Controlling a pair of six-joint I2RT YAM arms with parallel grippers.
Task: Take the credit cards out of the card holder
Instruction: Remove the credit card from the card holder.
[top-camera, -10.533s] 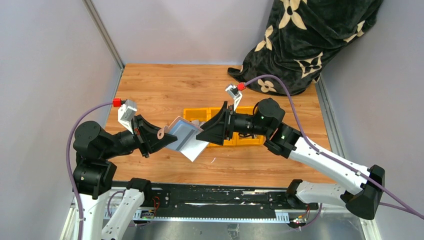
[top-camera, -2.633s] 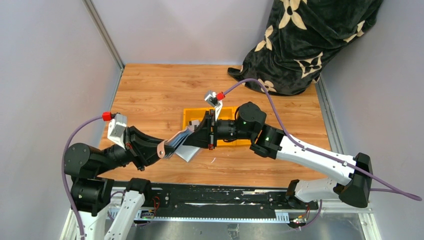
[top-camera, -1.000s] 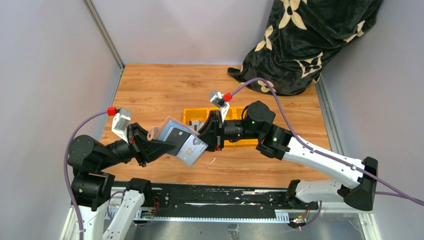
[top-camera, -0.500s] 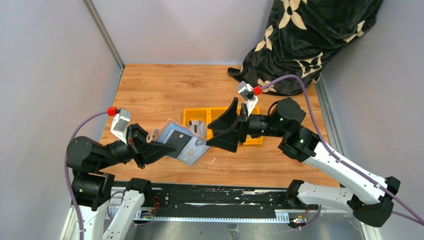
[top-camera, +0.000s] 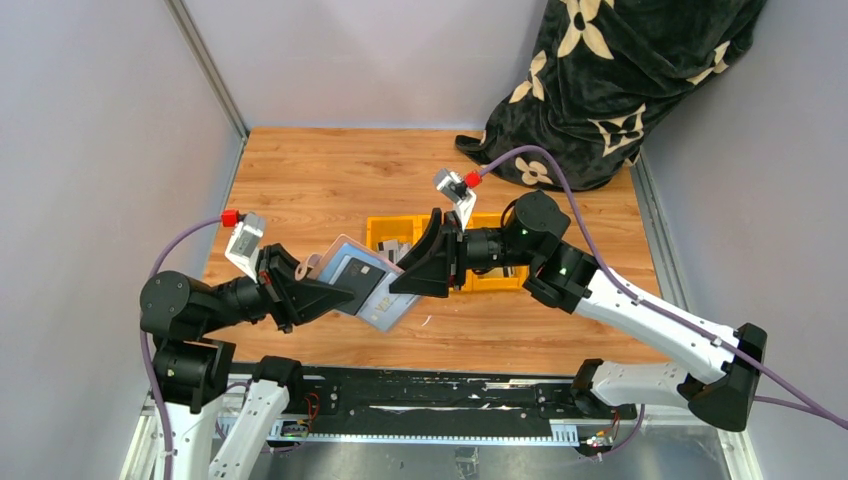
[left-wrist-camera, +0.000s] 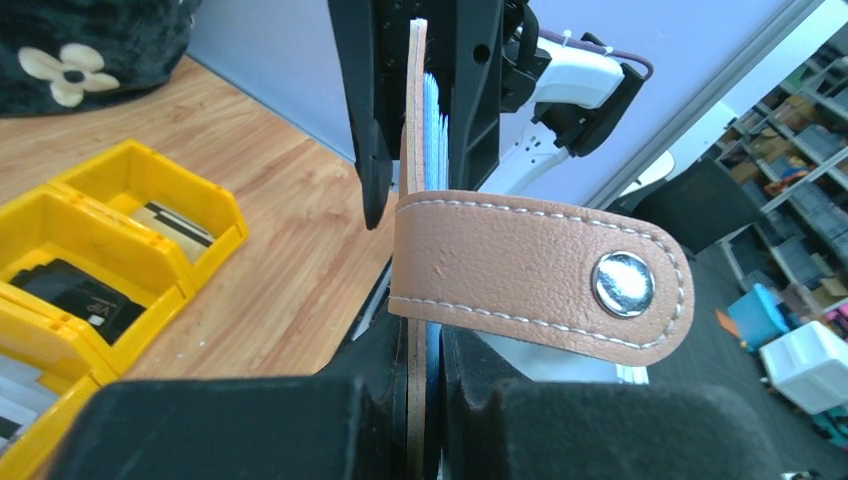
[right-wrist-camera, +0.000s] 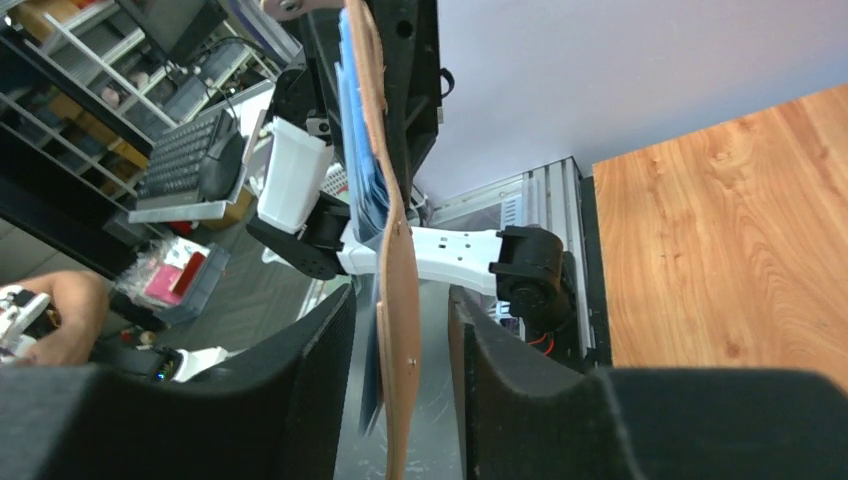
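Right end effector (top-camera: 398, 284) swung back, jaws astride the card holder (top-camera: 365, 296).

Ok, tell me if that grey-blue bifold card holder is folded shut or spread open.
Spread open. From above, the grey-blue bifold card holder shows its inner face with credit cards in slots; its tan snap tab hangs unfastened.
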